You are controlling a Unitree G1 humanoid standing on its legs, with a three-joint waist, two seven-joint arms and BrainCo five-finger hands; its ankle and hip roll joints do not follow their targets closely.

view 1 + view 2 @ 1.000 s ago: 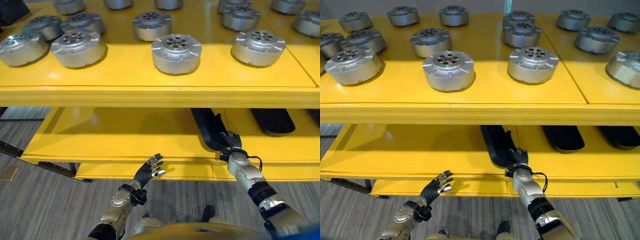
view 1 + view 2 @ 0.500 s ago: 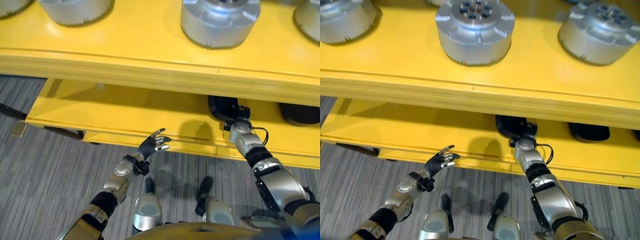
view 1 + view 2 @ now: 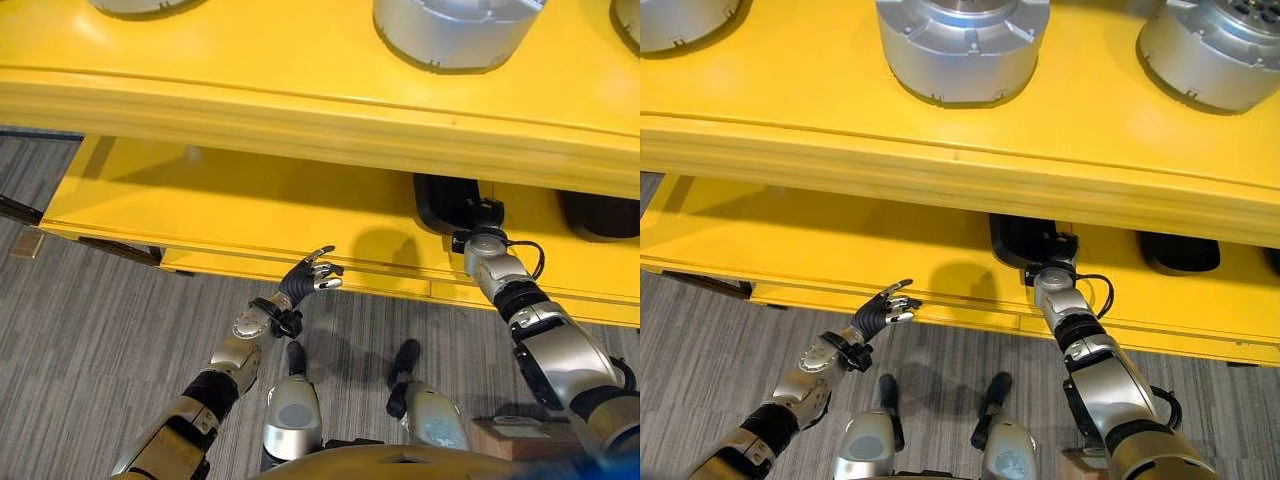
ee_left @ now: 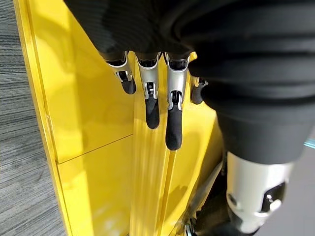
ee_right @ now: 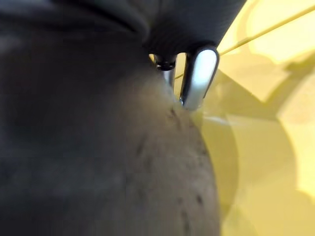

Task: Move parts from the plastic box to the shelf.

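Round silver parts [image 3: 962,45] [image 3: 455,30] stand on the top level of the yellow shelf [image 3: 250,110]. On the lower level [image 3: 220,210] lies a long black piece [image 3: 1020,240]. My right hand [image 3: 482,218] reaches under the top level and is at the near end of that black piece. Its fingers are hidden there, and one silver finger [image 5: 199,78] shows against yellow in the right wrist view. My left hand [image 3: 300,285] hovers just in front of the lower level's front edge, open and empty, its fingers [image 4: 150,105] straight.
A second black piece [image 3: 1180,253] lies further right on the lower level. Another silver part [image 3: 1215,55] stands at the top right. Grey carpet floor [image 3: 90,330] runs in front of the shelf. A dark frame bar [image 3: 20,210] shows at the far left.
The camera has tipped down and closer, so the shelf fills less of the view. My right hand stays at the black piece and my left hand stays before the lower edge.
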